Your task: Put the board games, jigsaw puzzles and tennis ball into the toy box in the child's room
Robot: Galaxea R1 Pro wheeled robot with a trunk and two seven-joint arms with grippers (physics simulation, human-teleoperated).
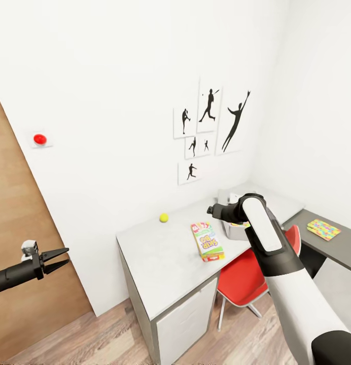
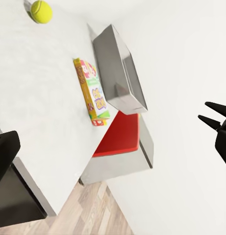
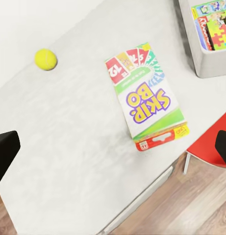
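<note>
From the head, the bench (image 1: pixel 160 253) stands by the white wall. The tennis ball (image 1: pixel 164 217) sits on it near the wall. The SKIP-BO box (image 1: pixel 207 241) lies flat on the bench, apart from the ball. The toy box (image 1: pixel 230 229) is at the far end, partly hidden by the right arm (image 1: pixel 267 238). A jigsaw puzzle (image 1: pixel 323 229) lies on the dark cabinet (image 1: pixel 338 251). A red chair (image 1: pixel 246 281) is tucked under the bench. The left hand (image 1: pixel 59 258) hangs out by the door, fingers a little apart, holding nothing.

From the left wrist, the ball (image 2: pixel 41 11), the game box (image 2: pixel 92 91) and the toy box (image 2: pixel 120 71) show on the bench.

From the right wrist, the ball (image 3: pixel 45 59) and the game box (image 3: pixel 147 96) lie well apart. Colourful toys lie inside the toy box (image 3: pixel 203 54). The right hand's fingers (image 3: pixel 5 154) are spread wide, empty.
</note>
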